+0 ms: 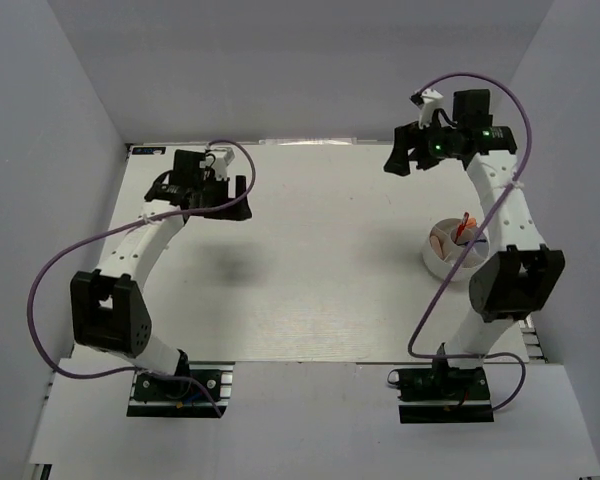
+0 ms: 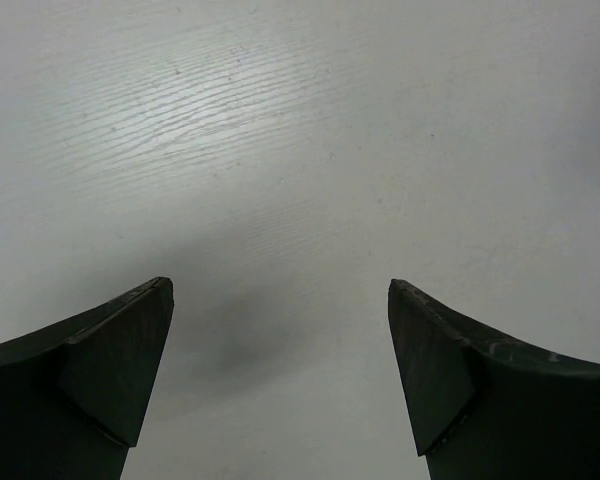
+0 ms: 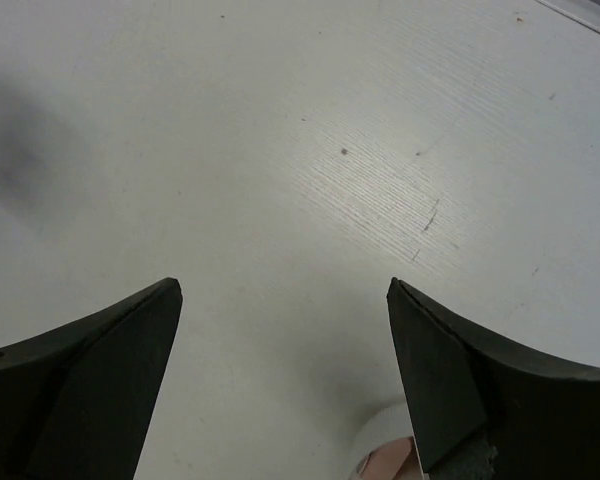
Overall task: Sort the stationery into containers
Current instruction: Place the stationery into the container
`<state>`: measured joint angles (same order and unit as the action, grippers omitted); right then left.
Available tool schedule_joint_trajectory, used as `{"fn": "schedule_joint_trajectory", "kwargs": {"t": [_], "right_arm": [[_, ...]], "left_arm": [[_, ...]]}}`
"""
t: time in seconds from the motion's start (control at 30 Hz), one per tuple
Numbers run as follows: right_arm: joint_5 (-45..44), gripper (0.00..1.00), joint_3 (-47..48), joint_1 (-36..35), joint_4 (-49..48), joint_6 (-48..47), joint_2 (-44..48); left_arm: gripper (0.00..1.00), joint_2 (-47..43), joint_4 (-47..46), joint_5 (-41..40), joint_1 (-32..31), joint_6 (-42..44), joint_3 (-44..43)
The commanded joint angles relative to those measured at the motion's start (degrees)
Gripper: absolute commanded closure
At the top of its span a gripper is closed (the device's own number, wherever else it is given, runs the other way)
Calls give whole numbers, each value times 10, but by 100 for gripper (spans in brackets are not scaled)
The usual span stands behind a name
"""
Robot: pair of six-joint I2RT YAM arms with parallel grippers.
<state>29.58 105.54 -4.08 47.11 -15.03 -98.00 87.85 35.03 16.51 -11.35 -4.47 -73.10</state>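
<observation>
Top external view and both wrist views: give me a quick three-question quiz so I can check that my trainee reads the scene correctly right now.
1. True or false: the left gripper is clamped on a pen.
2. Multiple choice: in the top external view, the white bowl stands next to which arm, which partly hides it? A) the left arm B) the right arm C) neither
3. Fill in the blank: in its own wrist view, the right gripper has its jaws ____, with nothing held between them.

Key: 1 false; 2 B; 3 open.
</observation>
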Motion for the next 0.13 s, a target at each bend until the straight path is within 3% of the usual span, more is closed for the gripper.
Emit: {"fn": "schedule_joint_trajectory", "kwargs": {"t": [0.0, 0.1], "right_arm": [[9, 11, 18, -6, -84, 43, -9], [2, 11, 7, -8, -88, 44, 3]], "left_arm": [[2, -42, 11, -50, 4, 12, 25], [2, -53, -2, -51, 9, 11, 36]]}}
